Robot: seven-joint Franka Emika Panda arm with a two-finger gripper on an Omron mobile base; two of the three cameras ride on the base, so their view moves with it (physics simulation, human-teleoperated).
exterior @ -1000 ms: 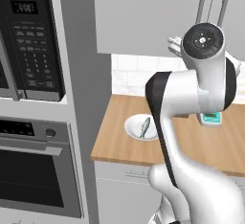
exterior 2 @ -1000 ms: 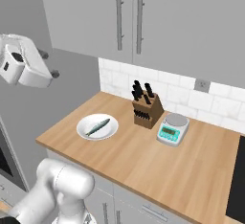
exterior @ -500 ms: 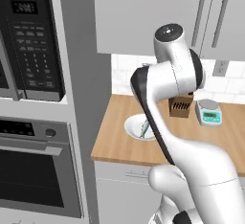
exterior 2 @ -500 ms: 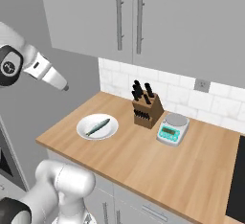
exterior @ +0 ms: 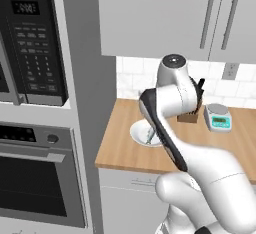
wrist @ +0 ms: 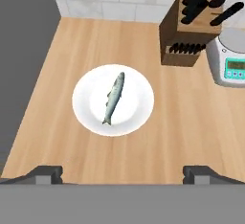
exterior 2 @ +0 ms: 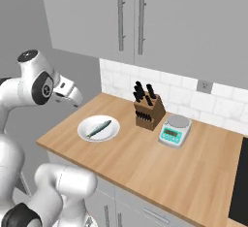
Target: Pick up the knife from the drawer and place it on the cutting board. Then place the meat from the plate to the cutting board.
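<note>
A small white plate (wrist: 86, 101) sits on the wooden counter (wrist: 191, 122) near its left end. On it lies the meat (wrist: 114, 97), a slim grey-blue fish. My gripper (wrist: 124, 173) hovers well above the plate's near side, open wide with nothing between its fingertips (wrist: 45, 173). From the right base camera the gripper (exterior 2: 76, 100) hangs high, left of the plate (exterior 2: 111, 133) and the meat (exterior 2: 98, 128). From the left base camera my arm covers part of the plate (exterior: 137, 130). The knife, the drawer and the cutting board are out of view.
A wooden knife block (exterior 2: 148, 108) with dark-handled knives stands behind and right of the plate. Next to it sits a small kitchen scale (exterior 2: 173, 130). A tall grey panel (wrist: 24, 50) bounds the counter's left end, with a microwave (exterior: 30, 43) and an oven (exterior: 35, 178) beyond it.
My arm has swung down and in from high on the left, bringing the hand over the counter's left end above the plate. The gripper has stayed open. Plate and meat are unmoved.
</note>
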